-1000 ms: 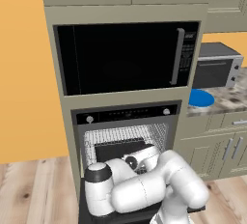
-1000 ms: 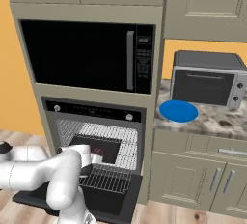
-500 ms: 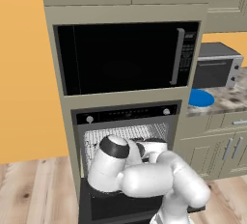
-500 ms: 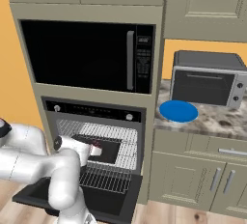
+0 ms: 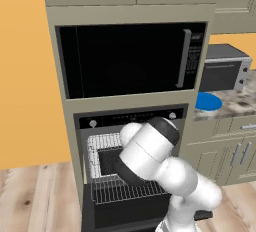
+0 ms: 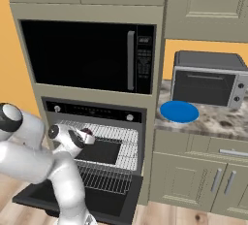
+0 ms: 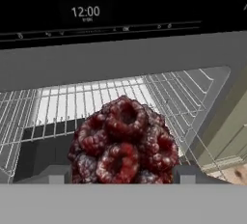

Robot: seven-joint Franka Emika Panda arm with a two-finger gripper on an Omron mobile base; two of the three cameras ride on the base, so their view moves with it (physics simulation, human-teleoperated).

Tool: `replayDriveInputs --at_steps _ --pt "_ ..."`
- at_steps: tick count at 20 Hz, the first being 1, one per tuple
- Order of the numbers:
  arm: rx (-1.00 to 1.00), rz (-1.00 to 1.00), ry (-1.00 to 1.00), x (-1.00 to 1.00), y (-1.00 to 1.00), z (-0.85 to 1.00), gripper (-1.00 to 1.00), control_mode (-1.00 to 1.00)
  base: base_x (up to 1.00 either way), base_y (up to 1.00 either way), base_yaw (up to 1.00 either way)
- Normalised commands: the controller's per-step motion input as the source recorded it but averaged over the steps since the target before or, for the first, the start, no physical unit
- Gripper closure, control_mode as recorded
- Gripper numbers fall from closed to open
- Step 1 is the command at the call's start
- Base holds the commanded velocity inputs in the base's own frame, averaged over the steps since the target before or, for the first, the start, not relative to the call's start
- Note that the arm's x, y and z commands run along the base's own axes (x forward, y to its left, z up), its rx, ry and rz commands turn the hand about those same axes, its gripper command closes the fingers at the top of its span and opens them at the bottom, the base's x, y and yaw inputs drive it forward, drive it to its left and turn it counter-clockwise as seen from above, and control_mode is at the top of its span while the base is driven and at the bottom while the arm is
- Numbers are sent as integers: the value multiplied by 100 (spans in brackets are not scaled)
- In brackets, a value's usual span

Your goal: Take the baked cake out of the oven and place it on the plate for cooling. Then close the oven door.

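The baked cake (image 7: 123,141), a dark brown lump of reddish berry shapes, sits between my gripper's (image 7: 121,174) two fingertips in the hand view, in front of the oven's lit cavity. In the right base view the gripper (image 6: 83,136) is shut on the cake (image 6: 87,132) just outside the oven (image 6: 92,110), above the lowered oven door (image 6: 72,202). The door (image 5: 125,211) lies flat and open. The blue plate (image 6: 179,111) rests on the counter to the right, apart from the gripper, and also appears in the left base view (image 5: 208,101).
Wire racks (image 6: 104,178) and a dark tray (image 6: 101,150) sit inside the oven. A black microwave (image 6: 87,54) is built in above. A silver toaster oven (image 6: 208,84) stands behind the plate on the stone counter (image 6: 223,120). Cabinet doors line the lower right.
The arm's elbow has swung upward and the hand has risen a little in front of the oven cavity, with the cake still between its fingers. The oven door stays down.
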Motion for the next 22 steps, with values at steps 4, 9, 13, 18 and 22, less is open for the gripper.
replayDriveInputs --at_steps 4,9,13,18,22 --pt "0 2 5 -62 -7 54 100 -100 0 0 0" --pt "0 5 0 -92 -33 38 100 -100 0 0 0" --pt "0 5 1 -86 -42 32 100 -100 0 0 0" --pt "0 1 2 -81 -53 33 100 -100 0 0 0" --pt "0 0 0 -49 -47 34 100 -100 0 0 0"
